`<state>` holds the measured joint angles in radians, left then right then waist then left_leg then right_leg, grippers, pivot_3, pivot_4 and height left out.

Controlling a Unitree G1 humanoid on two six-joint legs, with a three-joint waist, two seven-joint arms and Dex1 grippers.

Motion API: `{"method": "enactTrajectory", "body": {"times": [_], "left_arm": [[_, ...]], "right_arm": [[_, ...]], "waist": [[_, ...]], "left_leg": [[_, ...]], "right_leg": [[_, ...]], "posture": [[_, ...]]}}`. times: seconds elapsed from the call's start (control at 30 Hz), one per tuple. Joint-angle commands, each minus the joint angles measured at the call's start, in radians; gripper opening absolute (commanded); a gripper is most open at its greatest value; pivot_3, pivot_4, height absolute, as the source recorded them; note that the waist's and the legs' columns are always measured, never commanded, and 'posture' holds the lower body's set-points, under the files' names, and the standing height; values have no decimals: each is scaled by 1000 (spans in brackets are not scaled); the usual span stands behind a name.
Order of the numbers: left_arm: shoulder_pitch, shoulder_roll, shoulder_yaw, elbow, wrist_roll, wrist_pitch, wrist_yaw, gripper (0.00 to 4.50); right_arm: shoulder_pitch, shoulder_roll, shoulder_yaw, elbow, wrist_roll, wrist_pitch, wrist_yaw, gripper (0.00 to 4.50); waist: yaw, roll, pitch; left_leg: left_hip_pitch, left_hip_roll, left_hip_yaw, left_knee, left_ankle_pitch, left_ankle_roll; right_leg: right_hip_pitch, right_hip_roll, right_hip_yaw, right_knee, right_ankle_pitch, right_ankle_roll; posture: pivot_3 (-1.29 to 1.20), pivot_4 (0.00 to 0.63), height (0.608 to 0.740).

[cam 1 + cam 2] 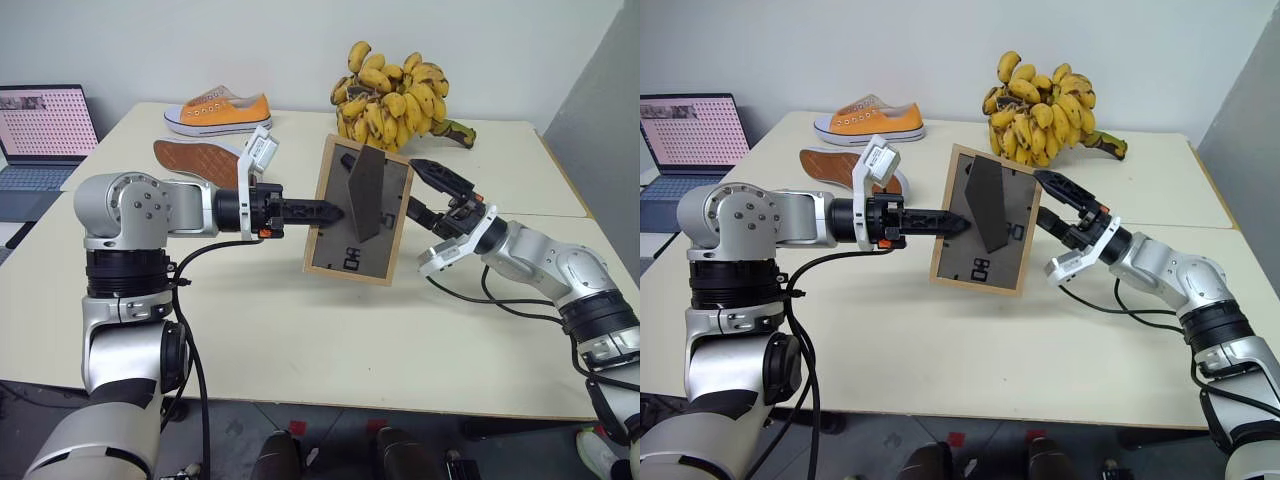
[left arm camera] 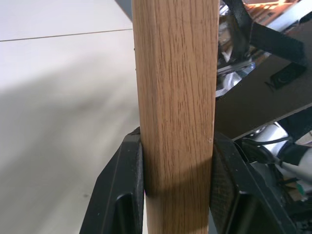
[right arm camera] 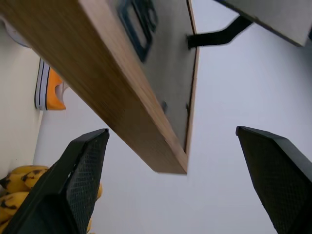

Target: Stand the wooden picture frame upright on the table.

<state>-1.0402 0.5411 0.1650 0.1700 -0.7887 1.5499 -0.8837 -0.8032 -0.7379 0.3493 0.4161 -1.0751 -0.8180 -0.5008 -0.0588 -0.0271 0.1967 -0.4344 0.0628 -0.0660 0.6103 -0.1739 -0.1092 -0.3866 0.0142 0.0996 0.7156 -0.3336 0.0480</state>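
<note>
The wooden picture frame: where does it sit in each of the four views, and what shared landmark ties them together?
Left eye: wooden picture frame centre, back showing, above the table.
Right eye: centre.
Left wrist: upright wood edge clamped by the left gripper.
Right wrist: slanting overhead.
Shared landmark: the fold-out stand.

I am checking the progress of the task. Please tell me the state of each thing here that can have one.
Frame: held above the table, back towards the camera, stand folded out.
Left gripper: shut on the frame's edge.
Right gripper: open, at the frame's other edge.
Laptop: open, screen on.
Shoes: one upright, one sole up.
</note>
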Motion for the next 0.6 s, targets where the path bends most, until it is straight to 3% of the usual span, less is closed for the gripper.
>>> {"method": "enactTrajectory", "body": {"times": [0.03, 0.23, 0.6], "left_arm": [[-43, -6, 37, -43, -56, 24, 2, 1318], [-38, -1, 32, -53, -74, 26, 14, 1318], [-29, 10, 25, -51, -78, 18, 24, 1318]], "right_arm": [[-38, 0, 26, 18, -35, 0, -66, 4396], [-78, -9, 52, 65, -41, -7, -108, 4396], [-91, -40, 73, 78, -51, -23, -136, 2082]], "waist": [[0, 0, 0], [-1, 0, 0], [0, 0, 0]], "left_leg": [[0, 0, 0, 0, 0, 0], [0, 0, 0, 0, 1, 0], [0, 0, 0, 0, 1, 0]], "right_leg": [[0, 0, 0, 0, 0, 0], [0, 0, 0, 1, 0, 0], [0, 0, 0, 1, 0, 0]], "posture": [[0, 150, 740], [0, 150, 740], [0, 150, 740]]}}
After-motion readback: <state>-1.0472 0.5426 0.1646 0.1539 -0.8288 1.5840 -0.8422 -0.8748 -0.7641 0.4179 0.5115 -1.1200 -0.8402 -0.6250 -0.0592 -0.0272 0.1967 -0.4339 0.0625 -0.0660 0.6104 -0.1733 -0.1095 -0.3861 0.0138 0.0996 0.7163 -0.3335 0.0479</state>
